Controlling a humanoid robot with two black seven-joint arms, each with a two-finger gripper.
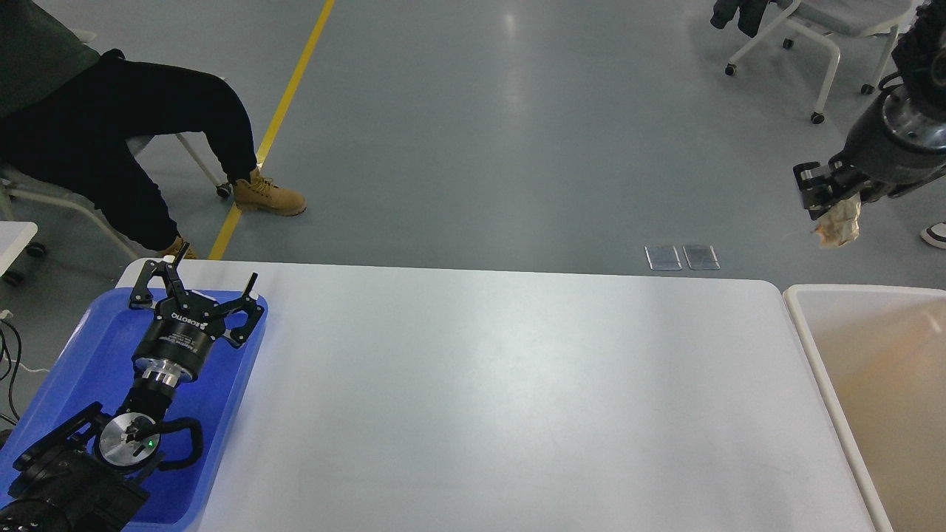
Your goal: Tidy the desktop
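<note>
The worktop (517,399) is a broad, smooth white slab with rounded corners and a faint sheen, filling the lower middle of the view; its long axis runs from 9 o'clock to 3 o'clock. At 8 o'clock a glossy blue plastic tray (229,399) with a raised lip sits on its left end. At 4 o'clock, just beside the right edge, stands a beige bin (805,332) with a thick cream rim.

The left arm rises from the 7 o'clock corner over the tray, black and jointed with bare metal discs, its left pincer (211,277) aimed toward 12 o'clock with both fingers spread wide and nothing between them.

The right arm enters at 2 o'clock, held high beyond the bin. Its right pincer (826,193) points toward 9 o'clock and is clamped on a crumpled paper wad (841,222) (tan, creased, hanging below the fingers).
</note>
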